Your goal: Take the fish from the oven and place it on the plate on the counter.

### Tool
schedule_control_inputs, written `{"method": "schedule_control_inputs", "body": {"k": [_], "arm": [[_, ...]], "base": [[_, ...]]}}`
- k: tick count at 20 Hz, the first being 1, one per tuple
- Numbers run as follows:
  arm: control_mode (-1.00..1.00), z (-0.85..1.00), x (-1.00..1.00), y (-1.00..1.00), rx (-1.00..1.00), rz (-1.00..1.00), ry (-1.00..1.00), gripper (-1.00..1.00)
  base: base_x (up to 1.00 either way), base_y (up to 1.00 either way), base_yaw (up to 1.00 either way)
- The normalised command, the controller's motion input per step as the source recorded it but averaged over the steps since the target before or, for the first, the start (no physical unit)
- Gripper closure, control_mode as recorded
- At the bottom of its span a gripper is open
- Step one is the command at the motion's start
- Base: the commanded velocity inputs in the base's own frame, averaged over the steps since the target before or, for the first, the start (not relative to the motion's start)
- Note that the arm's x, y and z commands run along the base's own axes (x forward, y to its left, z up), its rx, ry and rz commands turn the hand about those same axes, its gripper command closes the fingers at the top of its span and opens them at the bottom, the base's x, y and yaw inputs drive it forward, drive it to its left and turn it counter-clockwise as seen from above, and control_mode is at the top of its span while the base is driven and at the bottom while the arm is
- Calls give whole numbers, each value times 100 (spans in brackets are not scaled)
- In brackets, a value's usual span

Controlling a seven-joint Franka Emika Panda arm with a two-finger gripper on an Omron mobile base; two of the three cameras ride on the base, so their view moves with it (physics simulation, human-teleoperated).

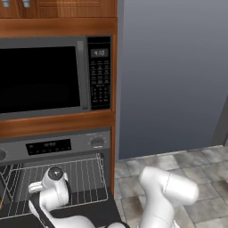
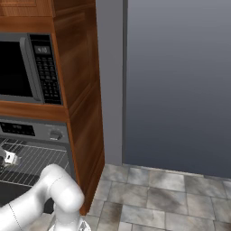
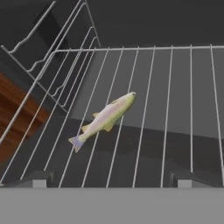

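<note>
The fish (image 3: 105, 118), slim and pale cream with a bluish tail, lies diagonally on a wire rack (image 3: 175, 87) in the hand view, head up and to the right. My gripper (image 3: 111, 181) is open, its two dark fingertips (image 3: 39, 178) spread wide, short of the fish's tail and not touching it. The oven (image 1: 53, 146) stands open below the microwave, and my arm's wrist (image 1: 53, 185) hangs over its pulled-out rack (image 1: 87, 176). The oven's control panel (image 2: 27, 131) sits at the left of the right base view. The blue plate and the counter are out of view.
A black-windowed microwave (image 1: 44, 78) with a keypad sits in wooden cabinetry above the oven. A tall grey panel (image 1: 173, 75) rises to the right, over a tiled floor (image 1: 200, 178). Rack side rails (image 3: 52, 57) stand at the left of the hand view.
</note>
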Motion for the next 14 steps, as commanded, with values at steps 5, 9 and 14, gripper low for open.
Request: {"method": "schedule_control_inputs", "body": {"k": [5,9,14], "arm": [[-100,0,35,-10,0,14,1,-100],[-100,0,36,0,0,2,0,-100],[-100,-3,34,5,0,0,0,-100]], "base": [[0,0,0],[0,0,0],[0,0,0]]}}
